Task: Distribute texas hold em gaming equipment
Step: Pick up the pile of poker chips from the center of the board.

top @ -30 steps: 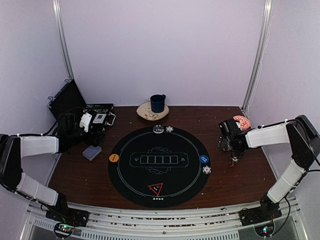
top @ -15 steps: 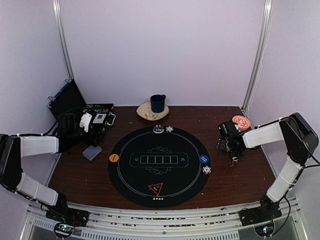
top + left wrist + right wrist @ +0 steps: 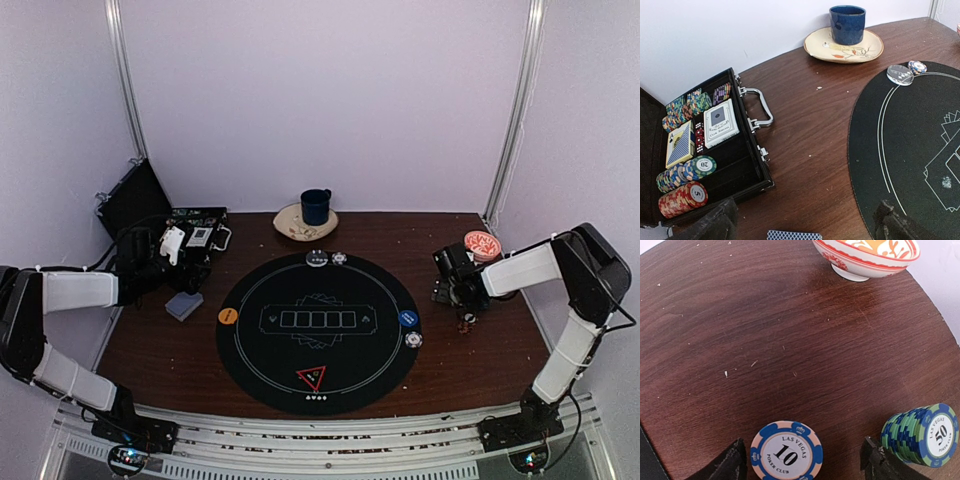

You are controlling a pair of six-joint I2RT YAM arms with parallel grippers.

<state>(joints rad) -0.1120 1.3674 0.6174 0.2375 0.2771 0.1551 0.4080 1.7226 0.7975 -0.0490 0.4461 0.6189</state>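
Note:
In the right wrist view a blue-and-white striped poker chip [image 3: 786,452] marked 10 lies flat on the wood. My right gripper [image 3: 805,461] is open around it, with a gap on each side. A green-and-blue chip stack [image 3: 922,434] stands upright just outside the right finger [image 3: 879,464]. From above, the right gripper [image 3: 452,288] sits right of the black round mat [image 3: 270,350]. My left gripper [image 3: 806,212] is open above bare wood, with the grey-blue-backed card deck [image 3: 792,235] below it. On the mat lie orange [image 3: 228,316], blue [image 3: 408,318] and white [image 3: 317,258] button discs and the red-edged triangle marker [image 3: 311,378].
An open black case [image 3: 735,165] with chip rows and card packs stands at the left. A dark blue mug [image 3: 316,206] on a plate is at the back. The red-patterned bowl [image 3: 867,255] sits beyond the right gripper. Single chips [image 3: 339,258] [image 3: 413,339] lie on the mat.
The right arm has shifted slightly left, uncovering more of the bowl, and its fingers have narrowed a little. The left arm has not moved.

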